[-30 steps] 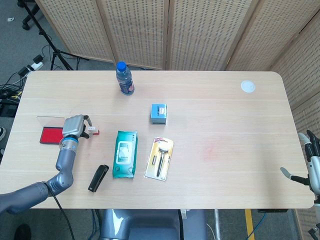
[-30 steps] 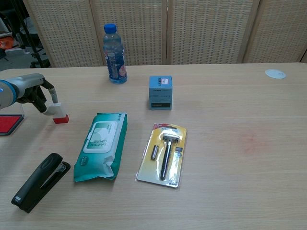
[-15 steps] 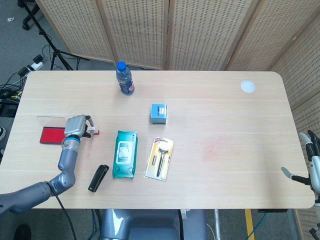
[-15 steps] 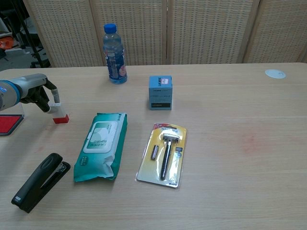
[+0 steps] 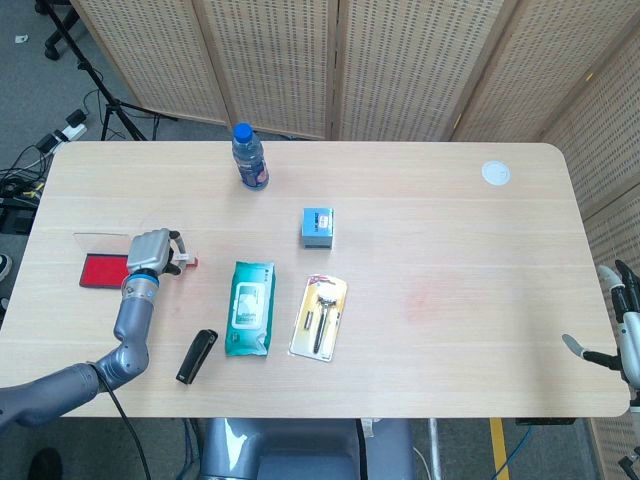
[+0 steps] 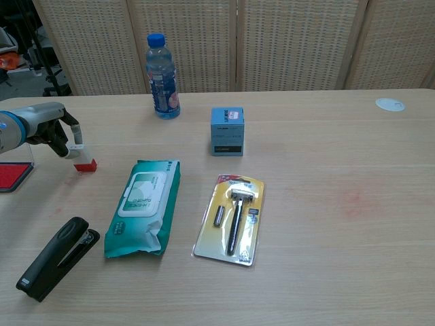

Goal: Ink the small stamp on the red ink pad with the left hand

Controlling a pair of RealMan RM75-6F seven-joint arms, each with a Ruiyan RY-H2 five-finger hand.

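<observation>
The small stamp [image 5: 187, 262] [image 6: 84, 163], a red base under a white top, stands at the table's left, right of the red ink pad [image 5: 102, 269] [image 6: 13, 175]. The pad lies flat with its clear lid [image 5: 100, 240] folded open behind it. My left hand [image 5: 150, 251] [image 6: 46, 129] is between pad and stamp, and its fingertips [image 6: 73, 133] pinch the stamp's white top. Whether the stamp's base touches the table I cannot tell. At the right table edge my right hand [image 5: 622, 322] hangs with fingers spread and nothing in it; the chest view does not show it.
A black stapler [image 5: 197, 356] [image 6: 58, 257] and a green wipes pack [image 5: 249, 307] [image 6: 143, 204] lie near the stamp. Further right are a packaged razor [image 5: 319, 317] [image 6: 233, 217] and a blue box [image 5: 318, 226] [image 6: 227, 130]. A water bottle [image 5: 250, 158] [image 6: 162, 68] stands at the back.
My left hand and the stamp have hardly moved. The right hand has stayed where it was.
</observation>
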